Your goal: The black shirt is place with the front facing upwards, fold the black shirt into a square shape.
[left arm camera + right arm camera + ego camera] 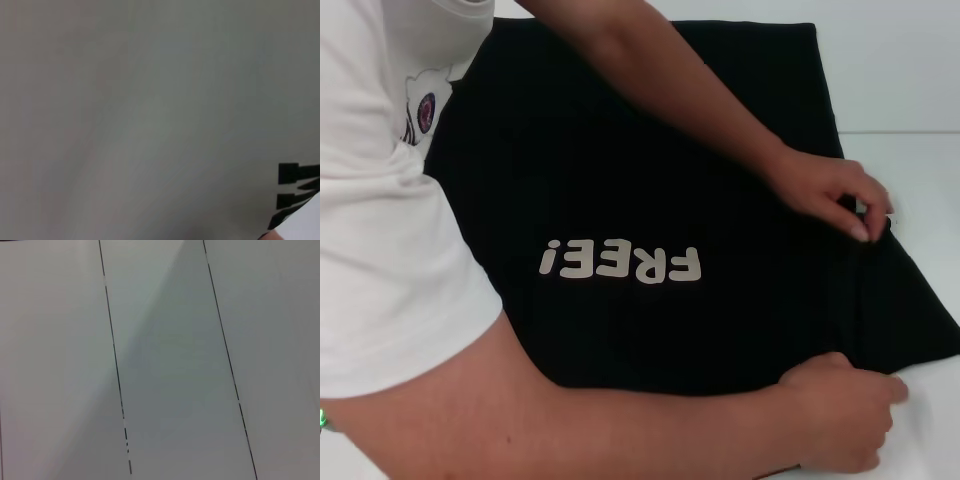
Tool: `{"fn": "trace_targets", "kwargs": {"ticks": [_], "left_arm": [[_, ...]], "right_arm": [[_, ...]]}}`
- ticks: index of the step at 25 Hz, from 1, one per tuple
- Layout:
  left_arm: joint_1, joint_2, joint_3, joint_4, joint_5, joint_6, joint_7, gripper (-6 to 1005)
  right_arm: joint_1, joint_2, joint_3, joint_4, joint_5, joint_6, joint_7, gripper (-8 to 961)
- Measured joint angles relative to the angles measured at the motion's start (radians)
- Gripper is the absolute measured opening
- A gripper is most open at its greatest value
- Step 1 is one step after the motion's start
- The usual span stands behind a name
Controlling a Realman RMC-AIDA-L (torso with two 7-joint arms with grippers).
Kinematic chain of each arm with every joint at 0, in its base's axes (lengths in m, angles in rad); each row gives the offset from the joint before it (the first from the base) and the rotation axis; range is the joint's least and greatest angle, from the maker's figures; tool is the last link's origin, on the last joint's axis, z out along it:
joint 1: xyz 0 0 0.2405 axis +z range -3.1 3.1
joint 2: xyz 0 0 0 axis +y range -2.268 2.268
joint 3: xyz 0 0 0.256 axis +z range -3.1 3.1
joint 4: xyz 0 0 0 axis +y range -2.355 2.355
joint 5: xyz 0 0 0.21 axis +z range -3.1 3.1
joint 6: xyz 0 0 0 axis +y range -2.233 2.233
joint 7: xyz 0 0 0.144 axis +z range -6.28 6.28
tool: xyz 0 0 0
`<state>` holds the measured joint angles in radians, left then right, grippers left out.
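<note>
On the white bench [910, 80], in the head view, the black shirt [650, 150] is seen spread flat, filling most of the frame. White block lettering [620, 263] on its upper face is read as "FREE!", turned upside down to the camera. The shirt's edge toward the robot's right is cut off by the frame, and its other side is hidden under a person's torso in a white T-shirt [380, 250]. A small round blue and red print [423, 110] is noted on that white T-shirt; its wording cannot be read.

Two bare hands are recorded on the black cloth. The far hand [835, 190] is pinched on a fold of cloth near the side toward the robot's right. The near hand [845, 410] is laid at the shirt's near edge, touching it, fingers curled.

No end effector is shown in any view, so whether either is released or clenched cannot be told.

Left wrist view: a pale blurred surface, with black block marks [297, 192] in one corner, cut off and illegible. Right wrist view: a pale surface crossed by two thin dark lines [115, 360] and a soft shadow.
</note>
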<state>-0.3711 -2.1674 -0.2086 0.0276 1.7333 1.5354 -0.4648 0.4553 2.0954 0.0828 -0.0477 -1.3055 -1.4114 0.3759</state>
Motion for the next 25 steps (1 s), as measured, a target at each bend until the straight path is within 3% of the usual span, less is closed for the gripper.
{"fn": "trace_targets", "kwargs": {"ticks": [25], "left_arm": [[0.002, -0.002, 0.000, -0.003, 0.000, 0.002, -0.004, 937]], "right_arm": [[0.003, 0.002, -0.015, 0.002, -0.002, 0.018, 0.000, 896]]}}
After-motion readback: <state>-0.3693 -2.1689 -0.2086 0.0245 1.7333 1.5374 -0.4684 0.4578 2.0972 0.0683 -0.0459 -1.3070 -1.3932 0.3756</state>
